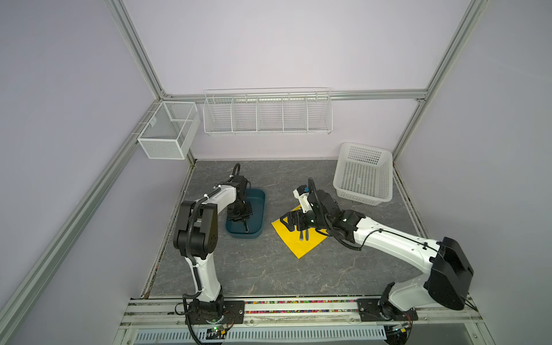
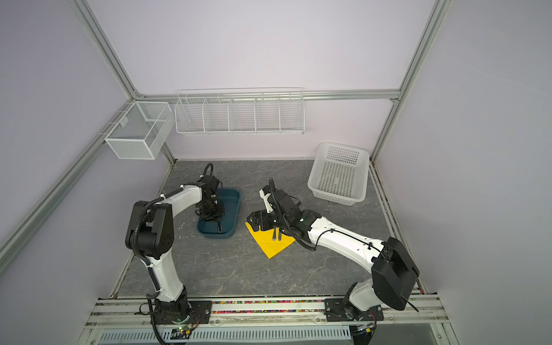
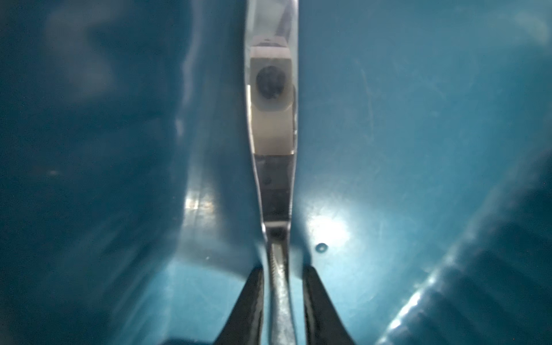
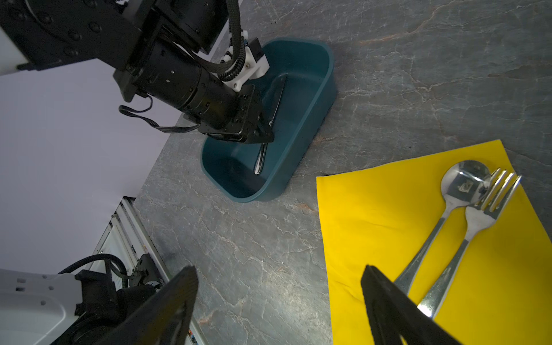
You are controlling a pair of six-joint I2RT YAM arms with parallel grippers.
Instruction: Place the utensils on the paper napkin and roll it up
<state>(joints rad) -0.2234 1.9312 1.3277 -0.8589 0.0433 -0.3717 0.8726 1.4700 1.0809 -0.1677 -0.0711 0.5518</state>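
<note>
A teal tub (image 1: 260,209) (image 2: 236,206) (image 4: 316,98) stands left of the yellow paper napkin (image 1: 298,246) (image 2: 270,246) (image 4: 388,215). Of the utensils, a spoon (image 4: 461,182) and a fork (image 4: 490,206) lie side by side on the napkin. The knife (image 3: 273,179) (image 4: 259,162) lies on the tub's floor. My left gripper (image 3: 282,268) (image 1: 244,224) reaches down into the tub. Its jaws stand narrowly open on either side of the knife, with a thin gap still showing. My right gripper (image 4: 279,268) (image 1: 286,222) hovers wide open and empty over the napkin's left edge.
A white plastic basket (image 1: 363,176) sits at the back right of the grey marble table. On the back wall hangs a white wire rack (image 1: 267,115), and on the left wall a mesh box (image 1: 167,131). Aluminium rails run along the table's front edge.
</note>
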